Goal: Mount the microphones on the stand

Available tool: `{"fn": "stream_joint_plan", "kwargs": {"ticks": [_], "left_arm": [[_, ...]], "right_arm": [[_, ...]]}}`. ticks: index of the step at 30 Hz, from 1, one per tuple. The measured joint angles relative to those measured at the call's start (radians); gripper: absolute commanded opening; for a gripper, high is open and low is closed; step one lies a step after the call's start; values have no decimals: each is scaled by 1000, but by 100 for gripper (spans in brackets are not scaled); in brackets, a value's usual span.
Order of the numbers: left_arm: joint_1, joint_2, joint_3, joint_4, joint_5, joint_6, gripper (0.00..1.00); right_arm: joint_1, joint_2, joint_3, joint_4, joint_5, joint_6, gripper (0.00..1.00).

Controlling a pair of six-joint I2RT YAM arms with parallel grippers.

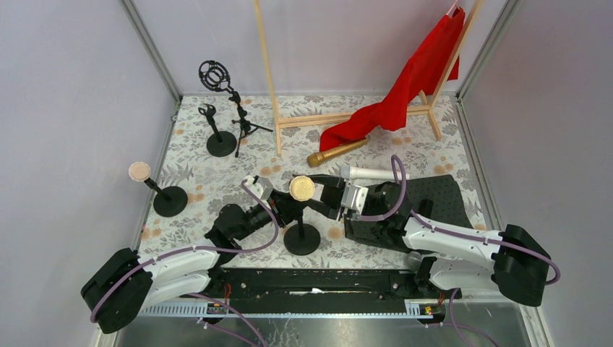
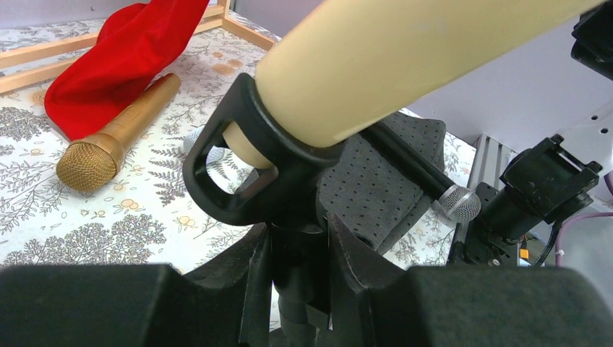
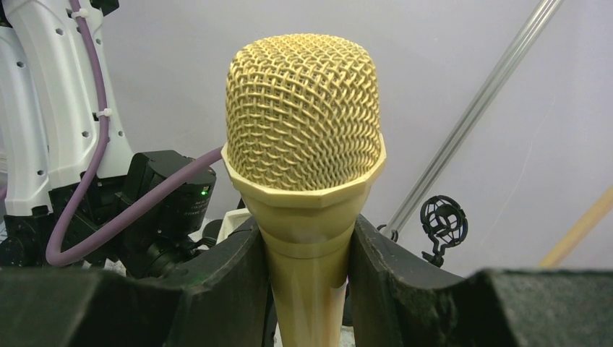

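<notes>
Five microphones point(image 1: 302, 189), perhaps four stands point(image 1: 302, 238).

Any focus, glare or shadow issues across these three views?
Top external: evenly lit, sharp, soft shadows only. Left wrist: pale yellow microphone looms close, soft; gold microphone is sharper. Right wrist: mesh head sharp, own fingers dark and blurred.

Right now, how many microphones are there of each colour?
Pink microphone: 1
Pale yellow microphone: 1
Gold microphone: 1
White microphone: 1
Black-bodied microphone with a silver head, seen only from the left wrist: 1
Total: 5
</notes>
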Motion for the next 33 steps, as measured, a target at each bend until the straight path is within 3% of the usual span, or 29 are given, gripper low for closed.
{"fn": "stream_joint_plan", "kwargs": {"ticks": [9, 17, 23, 33], "left_arm": [[-20, -29, -13, -11, -10, 40, 0], [-51, -40, -14, -28, -27, 78, 0], [-77, -40, -21, -16, -35, 109, 0], [-116, -40, -69, 66, -54, 145, 0]], "right_arm": [[8, -24, 0, -59, 34, 14, 0], [19, -66, 110, -347, 84, 18, 0], [35, -76, 153, -466, 114, 26, 0], [43, -80, 137, -481, 173, 104, 0]]}}
